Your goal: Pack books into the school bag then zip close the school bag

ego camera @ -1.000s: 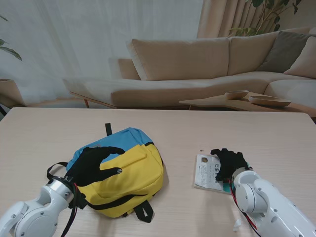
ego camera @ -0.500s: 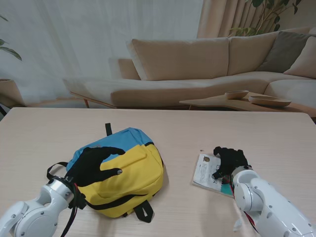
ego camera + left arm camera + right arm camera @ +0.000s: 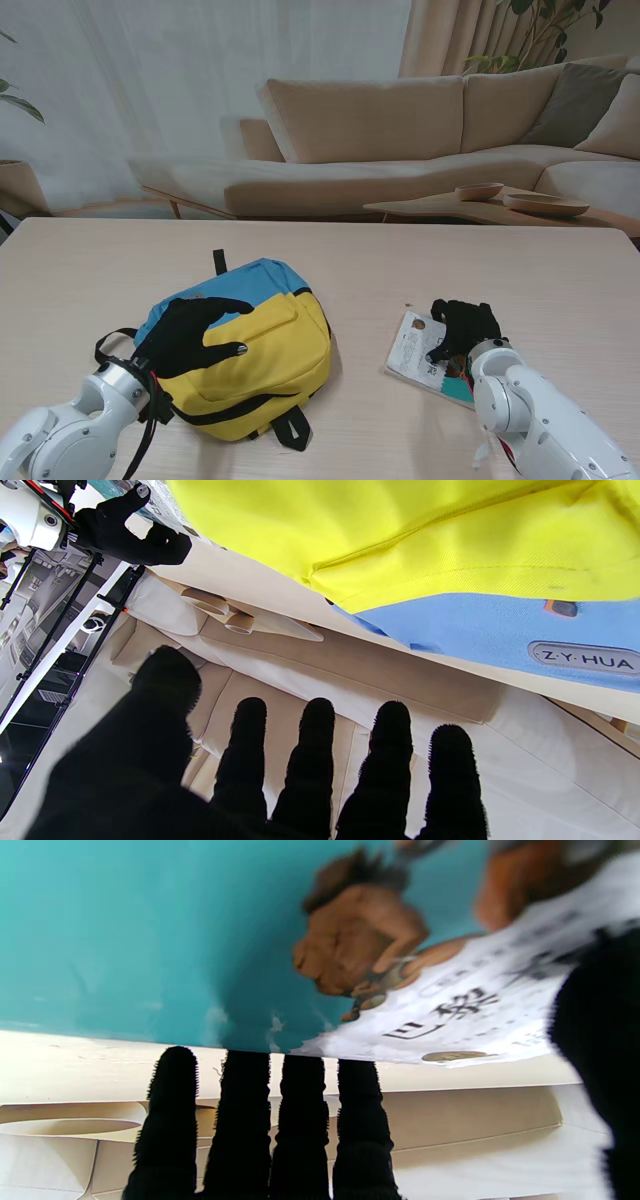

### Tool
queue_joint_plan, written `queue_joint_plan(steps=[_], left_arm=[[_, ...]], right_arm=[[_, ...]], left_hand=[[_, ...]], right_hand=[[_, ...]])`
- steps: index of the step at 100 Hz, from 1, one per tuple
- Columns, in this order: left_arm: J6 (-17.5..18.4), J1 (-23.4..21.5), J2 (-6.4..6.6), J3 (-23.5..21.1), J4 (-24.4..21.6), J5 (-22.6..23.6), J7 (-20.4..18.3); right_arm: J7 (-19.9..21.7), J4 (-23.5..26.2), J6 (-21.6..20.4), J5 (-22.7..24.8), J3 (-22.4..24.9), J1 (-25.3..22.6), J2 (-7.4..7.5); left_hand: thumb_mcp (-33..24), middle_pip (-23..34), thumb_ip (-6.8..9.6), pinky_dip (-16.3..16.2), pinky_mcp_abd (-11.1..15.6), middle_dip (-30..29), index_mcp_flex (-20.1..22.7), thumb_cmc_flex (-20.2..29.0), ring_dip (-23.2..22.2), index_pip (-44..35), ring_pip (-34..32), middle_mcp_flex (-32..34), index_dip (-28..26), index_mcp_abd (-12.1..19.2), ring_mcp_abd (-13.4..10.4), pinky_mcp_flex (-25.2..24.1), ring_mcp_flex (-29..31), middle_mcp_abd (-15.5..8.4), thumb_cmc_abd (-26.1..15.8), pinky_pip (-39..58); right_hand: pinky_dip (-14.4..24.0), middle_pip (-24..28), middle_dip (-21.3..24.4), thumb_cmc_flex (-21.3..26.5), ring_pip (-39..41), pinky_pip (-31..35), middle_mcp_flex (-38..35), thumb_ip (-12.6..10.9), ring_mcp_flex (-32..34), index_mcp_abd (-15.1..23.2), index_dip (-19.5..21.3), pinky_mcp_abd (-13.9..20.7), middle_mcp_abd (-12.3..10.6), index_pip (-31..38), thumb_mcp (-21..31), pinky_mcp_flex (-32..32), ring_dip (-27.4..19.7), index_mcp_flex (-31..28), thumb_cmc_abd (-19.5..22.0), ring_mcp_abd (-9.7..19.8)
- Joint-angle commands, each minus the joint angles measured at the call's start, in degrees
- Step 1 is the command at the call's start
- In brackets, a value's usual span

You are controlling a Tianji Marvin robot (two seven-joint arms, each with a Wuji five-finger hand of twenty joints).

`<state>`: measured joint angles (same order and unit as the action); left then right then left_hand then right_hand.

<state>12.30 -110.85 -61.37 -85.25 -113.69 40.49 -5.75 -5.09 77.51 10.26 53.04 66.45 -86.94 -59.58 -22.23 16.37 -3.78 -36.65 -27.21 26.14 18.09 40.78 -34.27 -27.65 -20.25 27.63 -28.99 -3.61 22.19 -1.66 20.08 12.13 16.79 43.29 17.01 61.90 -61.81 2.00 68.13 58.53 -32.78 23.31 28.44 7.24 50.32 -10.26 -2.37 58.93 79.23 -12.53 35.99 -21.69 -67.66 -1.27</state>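
The worktop [image 3: 400, 250] carries the yellow-and-blue school bag [image 3: 265, 345] on my left, its zip apparently closed. The left hand [image 3: 190, 335] hovers spread above it, gripping nothing. The book [image 3: 415, 350] lies right; the right hand [image 3: 465, 328] presses it, fingers extended. Step: fetching the book, which needs a firm grasp.

The school bag [image 3: 245, 345] is woven cloth, matt yellow and blue, with a rubbery-looking label [image 3: 585, 658]. The book [image 3: 420, 350] has a smooth paper cover, teal and white. The desk [image 3: 400, 250] is pale, matt wood grain. Each robot hand [image 3: 190, 335] wears fuzzy black cloth; the arm shells [image 3: 545, 425] are glossy white plastic.
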Motion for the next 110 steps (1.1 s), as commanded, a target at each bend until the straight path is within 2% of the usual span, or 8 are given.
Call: queue_joint_plan(steps=[1, 23, 42, 53, 67, 85, 99, 110], left_arm=[[0.11, -0.49, -0.13, -0.16, -0.55, 0.07, -0.97], [0.19, -0.59, -0.10, -0.27, -0.66, 0.74, -0.91], [0.14, -0.63, -0.06, -0.32, -0.76, 1.16, -1.01], [0.11, -0.63, -0.05, -0.33, -0.78, 1.30, -1.02], [0.14, -0.60, -0.05, -0.33, -0.77, 1.34, -1.01], [0.20, -0.58, -0.06, -0.36, -0.75, 1.24, -1.01], [0.25, -0.65, -0.07, -0.42, -0.79, 1.15, -0.97], [0.32, -0.71, -0.09, -0.46, -0.80, 1.07, -0.88]], right_arm=[[2.33, -3.34, -0.50, 0.49, -1.91, -3.04, -1.01], [1.08, -2.68, -0.78, 0.25, -1.49, -3.35, -1.29], [0.02, -1.43, -1.09, -0.05, -0.72, -3.95, -1.58], [-0.65, -0.67, -1.73, -0.05, -0.07, -4.38, -1.70], [-2.34, 0.15, -2.73, 0.19, 0.74, -4.96, -1.91], [-4.32, 1.78, -2.89, -0.46, 1.98, -5.93, -2.44], [-4.71, 4.06, -2.88, -2.40, 3.43, -7.14, -2.94], [-5.01, 6.05, -3.53, -3.10, 4.65, -8.23, -3.18]], left_hand=[[-1.48, 0.19, 1.12, -0.72, 1.57, 0.35, -2.73, -1.23, 0.54, 0.10, 1.42, -2.56, 1.04, 0.38, -1.35, -1.43, -2.12, -1.16, 0.66, -2.02], [-1.92, 0.08, 1.08, -0.95, 1.99, 0.47, -3.48, -1.25, 0.61, 0.20, 1.83, -4.17, 1.04, 0.29, -1.83, -1.80, -3.12, -1.45, 1.18, -2.45], [-2.55, 0.26, 1.04, -1.18, 2.31, 0.64, -4.07, -1.19, 0.60, 0.17, 2.04, -5.26, 0.99, 0.15, -2.12, -2.04, -3.75, -1.80, 1.67, -2.82], [-2.87, 0.36, 0.99, -1.31, 2.34, 0.69, -4.23, -1.30, 0.60, 0.08, 2.12, -5.53, 0.94, 0.13, -2.22, -2.04, -3.93, -1.75, 1.83, -2.96], [-3.17, 0.47, 0.92, -1.42, 2.52, 0.72, -4.55, -1.43, 0.64, 0.01, 2.27, -5.81, 0.88, 0.13, -2.31, -2.11, -4.14, -1.79, 2.02, -3.17], [-3.43, 0.55, 0.86, -1.57, 2.56, 0.72, -4.92, -1.55, 0.66, -0.10, 2.36, -6.10, 0.80, 0.03, -2.33, -2.10, -4.21, -1.84, 2.09, -3.31], [-3.61, 0.70, 0.82, -1.67, 2.56, 0.72, -5.06, -1.66, 0.65, -0.31, 2.37, -5.90, 0.68, 0.07, -2.28, -2.08, -4.14, -1.74, 2.11, -3.37], [-3.68, 0.63, 0.80, -1.74, 2.56, 0.67, -5.25, -1.70, 0.65, -0.39, 2.36, -5.98, 0.63, 0.12, -2.34, -2.07, -4.09, -1.86, 2.14, -3.42]], right_hand=[[0.77, 15.82, -6.20, 49.97, 0.22, 1.43, -7.54, -10.72, 2.63, 10.39, 4.84, -1.28, -9.74, 13.05, 7.76, -0.34, -1.44, -9.02, 1.68, 0.06], [0.71, 15.86, -6.46, 50.35, 0.63, 1.45, -8.03, -12.06, 2.91, 15.23, 18.12, -2.06, -9.57, 23.45, 8.38, -0.84, -1.84, -13.72, 2.01, -0.64], [0.40, 14.75, -0.54, 51.91, 0.89, 1.21, -8.71, -14.44, 3.92, 13.21, 28.30, -3.52, -8.65, 26.87, 10.55, -2.72, -4.21, -19.88, 1.49, -1.38], [-0.20, 13.08, 4.89, 54.63, -0.86, 0.45, -9.50, -15.79, 5.16, 12.68, 29.00, -4.04, -8.68, 27.65, 10.71, -4.79, -4.88, -22.31, 1.28, -0.64], [-2.16, 11.47, 20.84, 55.92, -9.97, -0.30, -12.46, -16.49, 13.11, 12.86, 28.72, -6.99, -7.53, 29.11, 10.71, -10.71, -7.70, -26.70, 2.24, -0.92], [-3.95, 4.19, 34.56, 57.95, -17.36, 0.79, -24.87, -11.64, 26.79, 15.02, 27.20, -10.76, -5.13, 30.34, 10.72, -15.84, -13.99, -31.32, 1.72, -0.54], [-3.79, 8.54, 33.73, 59.22, -14.98, 3.05, -32.34, -8.74, 35.76, 16.47, 24.22, -11.25, -9.34, 27.17, 10.72, -17.21, -14.08, -29.85, 1.74, 1.32], [-3.21, 12.01, 29.79, 59.88, -10.35, 3.96, -31.69, -7.55, 35.24, 14.70, 14.71, -11.09, -9.98, 15.57, 10.70, -16.17, -11.50, -19.96, 2.57, 1.63]])
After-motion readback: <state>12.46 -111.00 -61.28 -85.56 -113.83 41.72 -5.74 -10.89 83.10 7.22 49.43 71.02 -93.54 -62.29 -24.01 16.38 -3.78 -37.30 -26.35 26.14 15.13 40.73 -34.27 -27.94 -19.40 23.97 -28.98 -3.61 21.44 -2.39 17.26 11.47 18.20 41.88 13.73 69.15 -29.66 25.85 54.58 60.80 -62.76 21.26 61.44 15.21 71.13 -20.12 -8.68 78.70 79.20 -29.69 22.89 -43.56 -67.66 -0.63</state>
